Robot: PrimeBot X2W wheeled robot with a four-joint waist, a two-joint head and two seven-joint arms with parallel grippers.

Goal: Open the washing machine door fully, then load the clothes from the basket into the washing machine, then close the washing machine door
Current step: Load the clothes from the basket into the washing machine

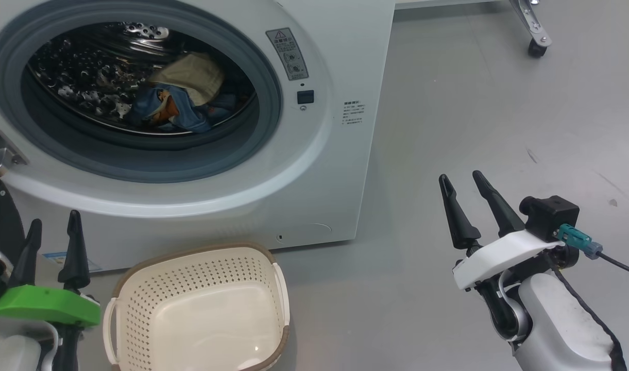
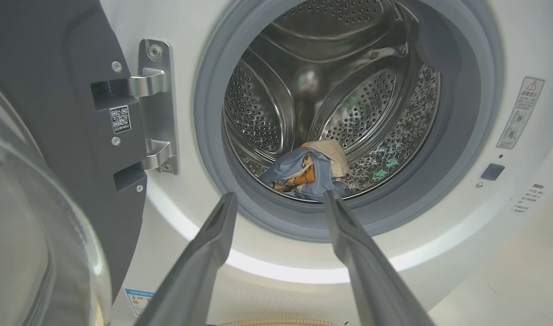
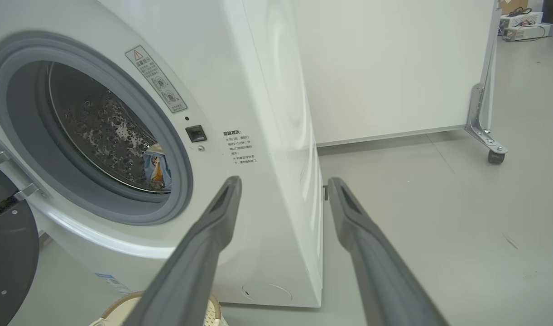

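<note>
The head view looks from above, forward and down, fairly near, onto the washing machine (image 1: 340, 175) and the basket (image 1: 190, 278) before it. The left wrist view sits low and close, facing almost straight into the drum (image 2: 267, 113), with the washing machine door (image 2: 54, 90) at its left edge. The right wrist view stands more to the right, looking slantwise along the machine's front towards a white panel (image 3: 385, 68). All three share the drum and the clothes (image 1: 175, 105); the rim low in both wrist views is probably the same basket.

Bright, even light from overhead; soft shadows under the washing machine (image 1: 314, 170). Its steel drum (image 2: 276, 104) glints. Wrist views bend at their edges, near fingers (image 3: 199, 258) blurred.
</note>
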